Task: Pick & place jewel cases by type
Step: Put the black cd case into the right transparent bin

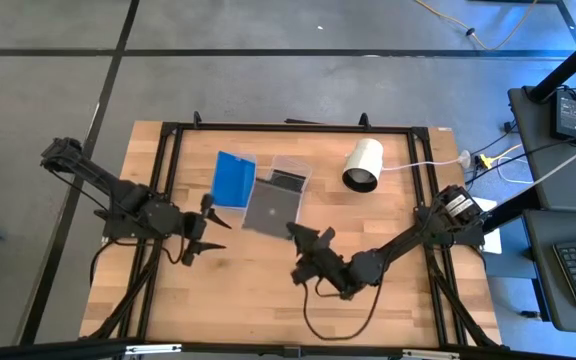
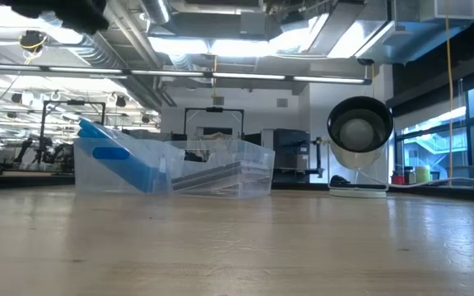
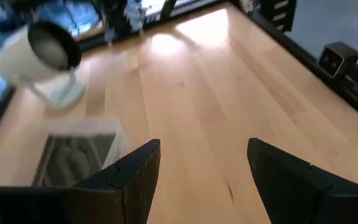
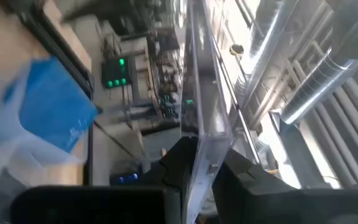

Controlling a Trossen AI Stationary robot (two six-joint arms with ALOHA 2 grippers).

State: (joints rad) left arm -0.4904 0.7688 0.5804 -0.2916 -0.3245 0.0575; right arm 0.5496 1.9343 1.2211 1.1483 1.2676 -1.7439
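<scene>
My right gripper (image 1: 298, 234) is shut on a dark grey jewel case (image 1: 271, 208), held up over the near end of a clear tub (image 1: 294, 168). More dark cases (image 2: 212, 174) lie slanted in that tub. Blue jewel cases (image 1: 233, 178) lean in a second clear tub (image 2: 97, 164) to its left; one also shows in the right wrist view (image 4: 42, 106). My left gripper (image 1: 208, 222) is open and empty, just left of the held case, above the bare table (image 3: 204, 162). My right gripper pinches the dark grey case by its near right edge (image 4: 199, 155) between its two fingers, one finger on each flat face. The fingers come from the table's near right side. The case is lifted clear; it shows flat from above and edge-on in the wrist view.
A white cylinder with a dark open end (image 1: 363, 163) stands on the far right of the table, its cable running off to the right. A black frame (image 1: 173, 130) runs round the table. The near half of the wooden top (image 1: 248, 290) is bare.
</scene>
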